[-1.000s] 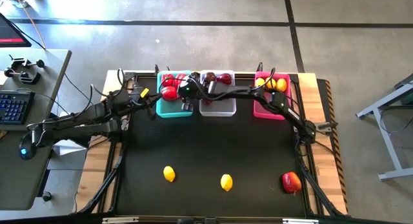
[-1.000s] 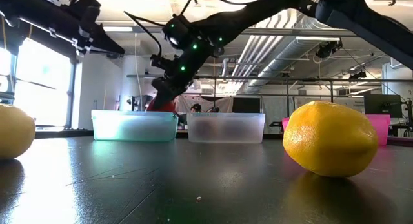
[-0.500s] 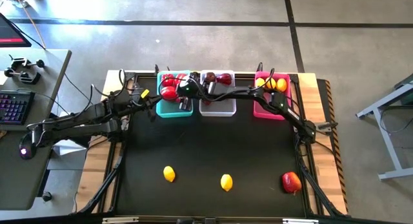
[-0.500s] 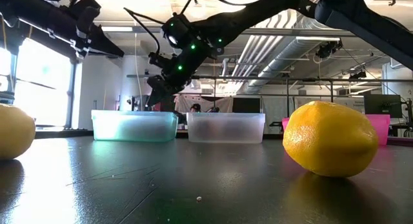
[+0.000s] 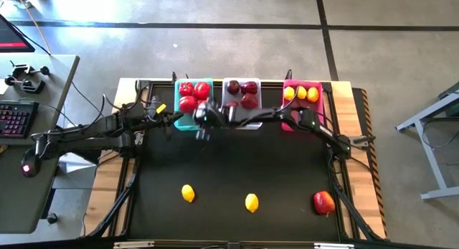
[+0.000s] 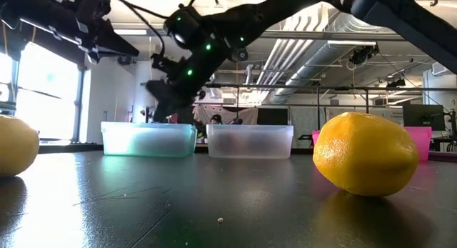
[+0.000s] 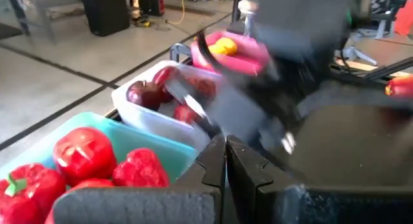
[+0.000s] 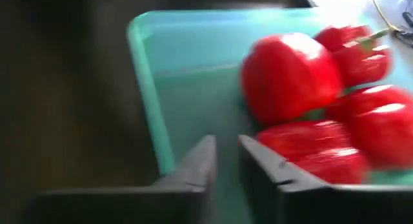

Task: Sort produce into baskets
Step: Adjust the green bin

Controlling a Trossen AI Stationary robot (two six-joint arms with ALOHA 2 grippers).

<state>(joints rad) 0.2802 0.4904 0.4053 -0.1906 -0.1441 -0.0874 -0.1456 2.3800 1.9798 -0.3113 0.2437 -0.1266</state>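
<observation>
The teal bin (image 5: 193, 100) holds red peppers (image 8: 290, 75), the white bin (image 5: 242, 98) dark maroon fruits (image 5: 244, 95), and the pink bin (image 5: 301, 100) lemons (image 5: 301, 93). All three stand in a row at the table's far edge. Two lemons (image 5: 188, 193) (image 5: 252, 202) and a red fruit (image 5: 324, 202) lie near the front edge. My right gripper (image 5: 203, 125) hovers at the teal bin's near edge, nearly shut and empty (image 8: 227, 150). My left gripper (image 5: 172, 120) waits shut (image 7: 226, 146) beside the teal bin's left near corner.
A desk with a keyboard (image 5: 14, 120) stands left of the table. The middle of the black table top (image 5: 237, 156) lies between the bins and the loose fruit. In the low view a lemon (image 6: 365, 154) lies close to the camera.
My right gripper has let go of a red pepper over the teal bin. It has then drawn back from above the bin toward the table's near edge and a little left. The pepper now lies in the teal bin.
</observation>
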